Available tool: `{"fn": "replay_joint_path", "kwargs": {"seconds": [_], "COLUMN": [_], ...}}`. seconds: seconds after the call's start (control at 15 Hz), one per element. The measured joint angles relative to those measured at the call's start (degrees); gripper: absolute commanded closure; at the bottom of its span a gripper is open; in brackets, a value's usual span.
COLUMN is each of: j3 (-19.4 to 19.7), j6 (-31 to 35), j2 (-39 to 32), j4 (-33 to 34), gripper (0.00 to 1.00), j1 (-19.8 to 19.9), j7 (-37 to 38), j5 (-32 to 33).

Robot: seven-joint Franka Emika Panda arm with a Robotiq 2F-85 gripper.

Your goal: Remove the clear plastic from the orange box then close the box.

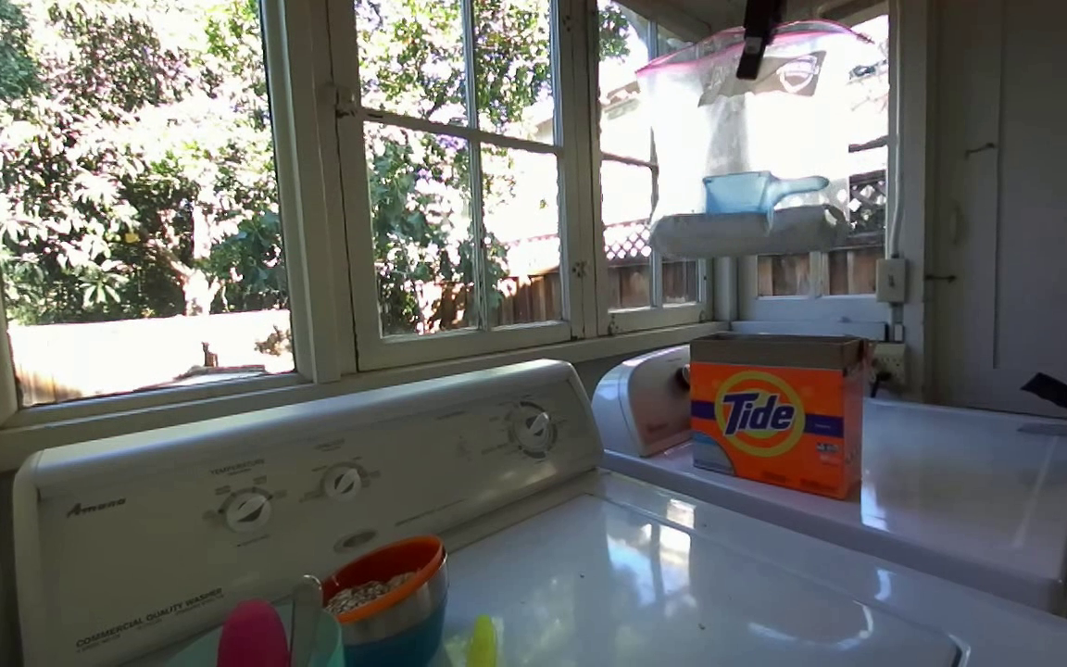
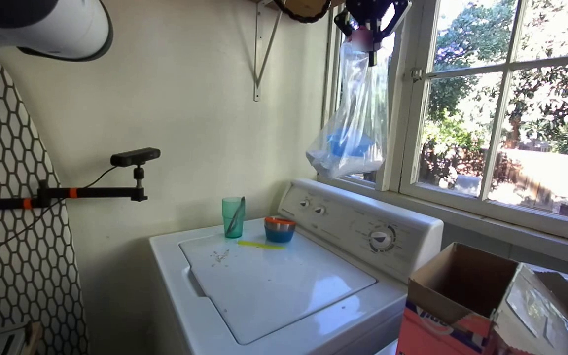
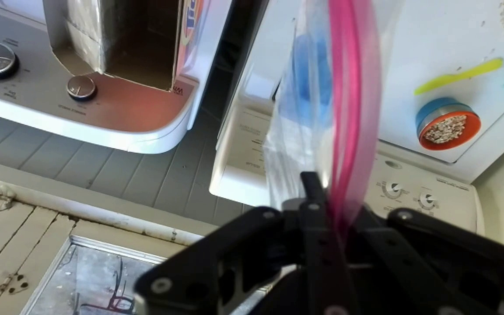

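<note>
The clear plastic (image 1: 682,157) is a transparent zip bag with a pink top strip; it holds a blue scoop (image 1: 737,193) and whitish powder at its bottom. It hangs in the air before the window, over the washer's far side in an exterior view (image 2: 350,106). My gripper (image 2: 370,52) is shut on the bag's top edge; the pink strip runs between the fingers in the wrist view (image 3: 337,201). The orange box (image 1: 774,435) stands upright on the machine beside the washer, apart from the bag. Its top is open, its flap (image 2: 535,305) is folded outward, and its brown inside shows.
The washer (image 2: 284,291) bears a green cup (image 2: 233,217), an orange-rimmed bowl of grains (image 2: 279,230), a yellow utensil (image 2: 262,245) and loose crumbs. The window (image 1: 459,232) and its sill are close behind. A shelf bracket (image 2: 257,59) and a camera on a bar (image 2: 135,157) are at the wall.
</note>
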State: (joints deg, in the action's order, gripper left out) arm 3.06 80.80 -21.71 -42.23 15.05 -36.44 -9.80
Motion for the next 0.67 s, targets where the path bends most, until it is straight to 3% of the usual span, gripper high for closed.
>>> {"fn": "replay_joint_path", "kwargs": {"seconds": [0.27,0.67], "j3": [0.0,-0.3], "j6": [0.2,7.0], "j2": [-0.7,-4.1], "j4": [-0.2,-6.4], "gripper": [1.0,1.0], "j1": [0.4,1.5], "j7": [2.3,12.3], "j5": [-1.4,-11.6]}}
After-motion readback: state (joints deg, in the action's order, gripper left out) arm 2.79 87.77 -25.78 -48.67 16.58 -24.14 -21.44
